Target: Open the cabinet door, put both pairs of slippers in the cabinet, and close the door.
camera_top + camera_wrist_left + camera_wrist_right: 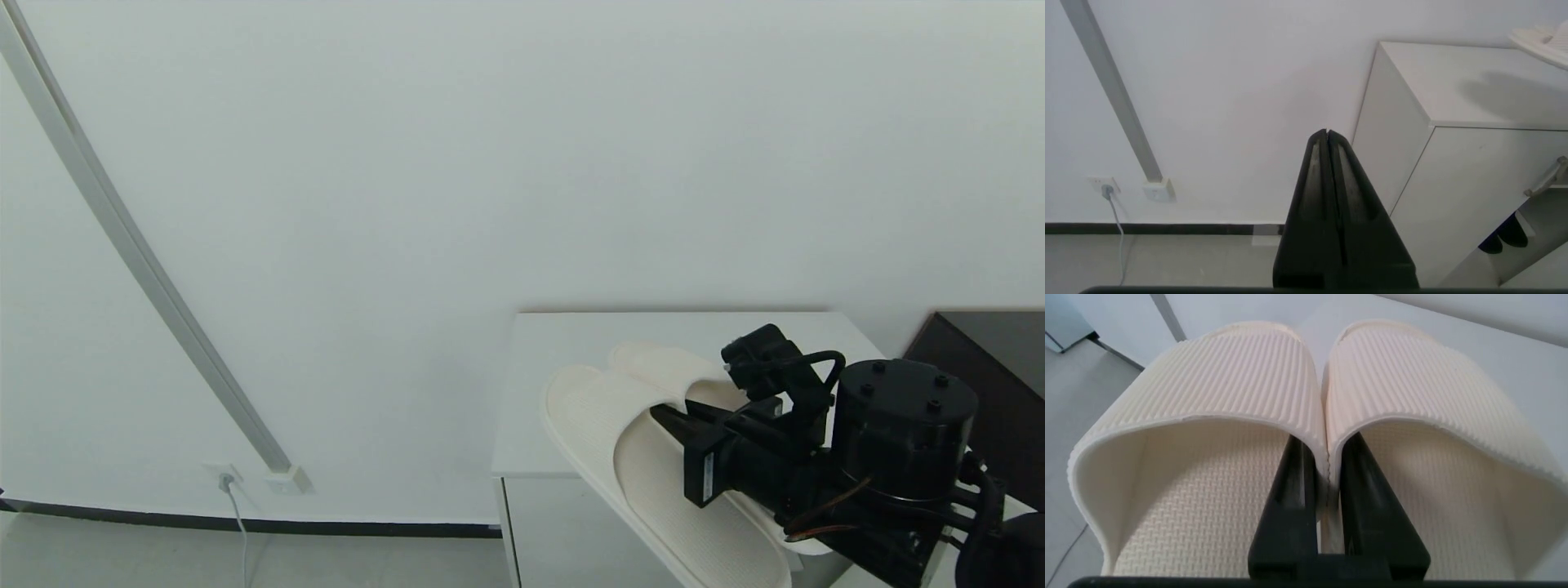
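The right end effector (1321,461) has one finger inside each of the pair of white slippers (1233,384), and the two fingers are clamped together on the adjoining inner walls of the straps, so both slippers hang from a single pinch. Because the pair is held only by that thin double wall, the step in hand, carrying it to the cabinet's opening, seems to call for a firm, unchanged squeeze and a slow, level wrist so neither slipper twists out. From the head view the right arm lies low and reaches forward from the right, its wrist roughly level, with the toes pointing away and left and the heels overhanging the front edge of the white cabinet (555,343). The pair appears to be held just clear of the cabinet top, its shadow lying apart below it. To the left, the left end effector (1327,147) has its fingers pressed together on nothing and points at the cabinet's side. Low at the cabinet's front something dark (1504,235) sits on a shelf; I cannot tell what it is.
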### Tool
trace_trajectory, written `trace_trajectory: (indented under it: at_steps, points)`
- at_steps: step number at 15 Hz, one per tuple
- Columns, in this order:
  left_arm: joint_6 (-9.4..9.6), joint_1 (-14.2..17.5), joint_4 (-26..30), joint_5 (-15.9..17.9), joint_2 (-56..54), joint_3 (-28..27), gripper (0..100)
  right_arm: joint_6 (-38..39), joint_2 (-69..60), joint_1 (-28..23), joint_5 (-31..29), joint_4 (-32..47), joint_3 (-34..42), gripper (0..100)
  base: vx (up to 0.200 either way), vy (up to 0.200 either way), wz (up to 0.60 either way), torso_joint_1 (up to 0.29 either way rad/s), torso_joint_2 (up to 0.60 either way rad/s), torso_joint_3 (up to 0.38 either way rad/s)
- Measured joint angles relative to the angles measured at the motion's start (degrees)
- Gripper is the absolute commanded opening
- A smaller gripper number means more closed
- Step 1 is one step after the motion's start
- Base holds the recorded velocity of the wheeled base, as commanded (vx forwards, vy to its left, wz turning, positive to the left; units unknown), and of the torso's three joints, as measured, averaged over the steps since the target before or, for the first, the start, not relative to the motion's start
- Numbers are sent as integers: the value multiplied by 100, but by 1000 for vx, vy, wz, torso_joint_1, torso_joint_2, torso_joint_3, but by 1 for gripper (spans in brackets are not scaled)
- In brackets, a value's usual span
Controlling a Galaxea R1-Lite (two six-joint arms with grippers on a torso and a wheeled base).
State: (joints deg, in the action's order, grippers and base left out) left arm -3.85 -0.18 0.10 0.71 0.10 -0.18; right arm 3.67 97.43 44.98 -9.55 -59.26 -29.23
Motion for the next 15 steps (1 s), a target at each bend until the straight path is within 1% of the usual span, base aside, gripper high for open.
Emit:
trace_trajectory:
  at_steps: [4,12,15]
  points:
    - [-2,0,0,-2,0,0,0,2,6,7,-22,-13,11,0,0,0,0,0,0,0]
    - [9,2,0,7,0,0,0,0,73,49,-27,-30,7,0,-200,0,0,2,3,4]
    - [9,0,-2,9,0,0,0,-1,113,52,-38,-22,10,0,0,0,0,0,0,0]
